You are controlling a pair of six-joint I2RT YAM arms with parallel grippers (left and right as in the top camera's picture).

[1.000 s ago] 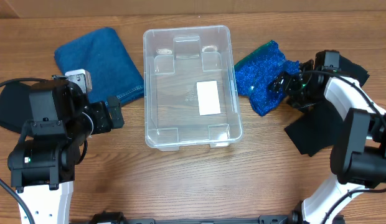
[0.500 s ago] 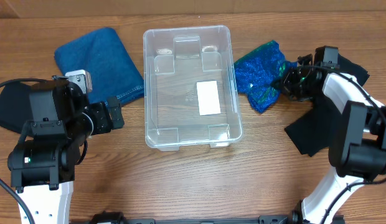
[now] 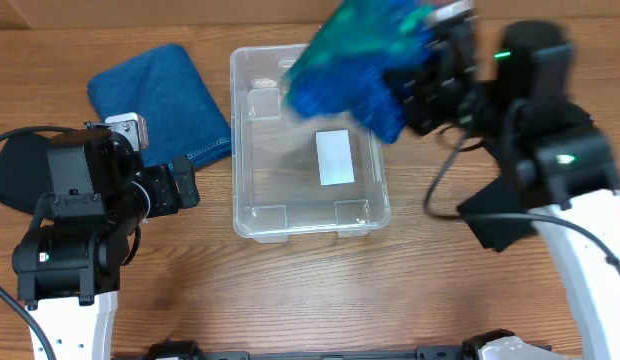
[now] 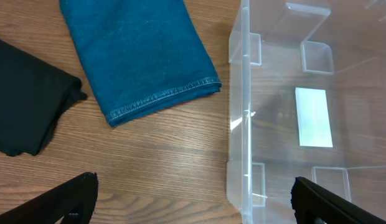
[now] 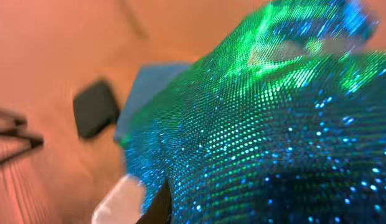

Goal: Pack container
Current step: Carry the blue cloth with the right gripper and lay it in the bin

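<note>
The container point(image 3: 236, 150) is a clear plastic bin with a white label on its base, standing mid-table; its left wall point(image 4: 238, 112) fills the right side of the left wrist view. My right gripper point(image 3: 418, 88) is shut on a shiny blue-green sequined cloth point(image 3: 352, 62), which hangs in the air over the container's far right part. That cloth point(image 5: 274, 124) fills the right wrist view and hides most of the jaws. My left gripper point(image 4: 193, 213) is open and high above the table, left of the container, holding nothing.
A folded blue towel point(image 3: 160, 100) lies left of the container, also in the left wrist view point(image 4: 137, 56). A black cloth point(image 3: 15, 170) sits at the far left point(image 4: 25, 106). Another black cloth point(image 3: 505, 215) lies right of the container under the right arm.
My right gripper shut on the sequined cloth, lifted it off the table and carried it left, over the container. The left arm has not moved.
</note>
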